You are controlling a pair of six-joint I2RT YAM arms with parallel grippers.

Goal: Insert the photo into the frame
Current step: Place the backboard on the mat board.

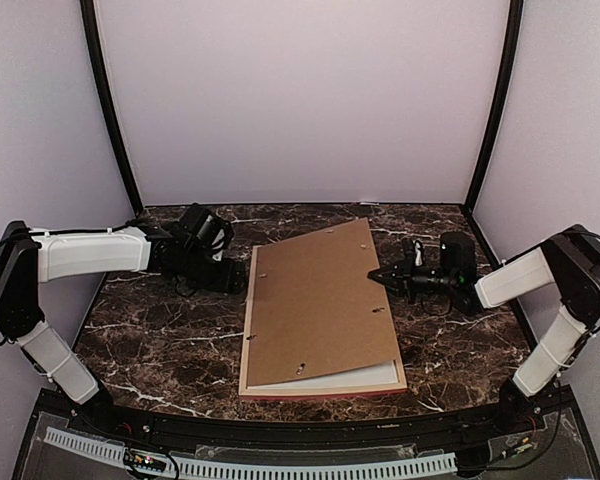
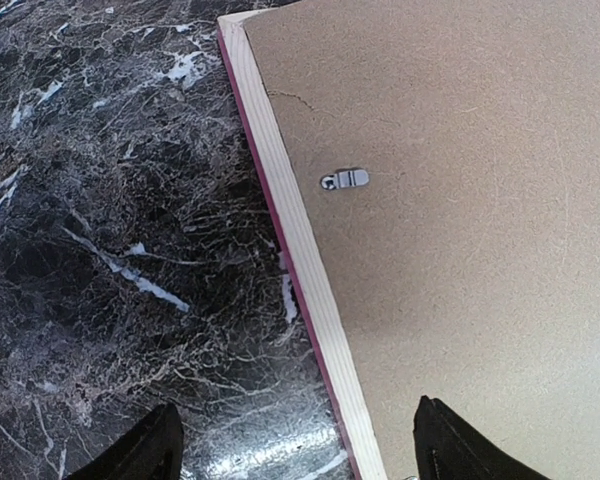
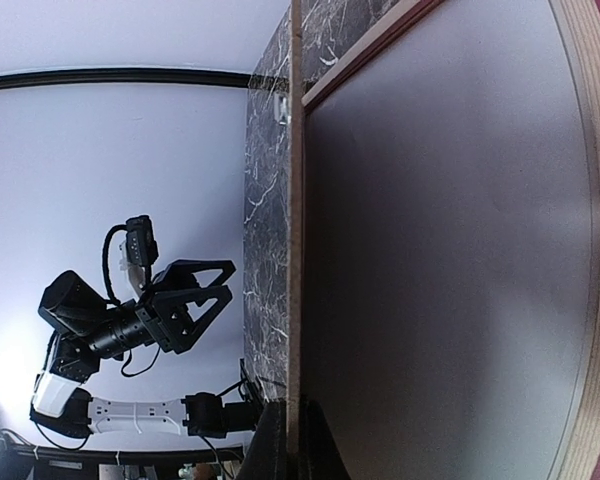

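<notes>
Top external view shows the frame [image 1: 318, 393] lying face down in the middle of the surface [image 1: 160, 330], between the two arms. Its pink outer edge shows along the near side. A brown backing board [image 1: 320, 305] lies skewed over it. The photo's sunset side shows in no view. A white sheet [image 1: 370, 377] peeks out under the board's near edge, and I cannot tell whether that is the print's back or a mat. The step in hand looks like handling the back of the frame, either opening it or closing it over the contents. The right claw [image 1: 382, 277] is pinched shut on the board's right edge. In the right wrist view the claw [image 3: 292, 447] grips that edge, which is seen edge-on and raised off the pale sheet inside the wooden rim [image 3: 580, 200]. The left claw [image 1: 234, 276] stands wide open and holds nothing. In the left wrist view it [image 2: 300, 445] straddles the frame's light wood rim [image 2: 300, 250] from above, one finger over the surface, the other over the board [image 2: 460, 200] near a small metal turn clip [image 2: 345, 180]. The next move likely calls for squaring the board inside the rim, with the left claw steadying the frame so it does not slide.
</notes>
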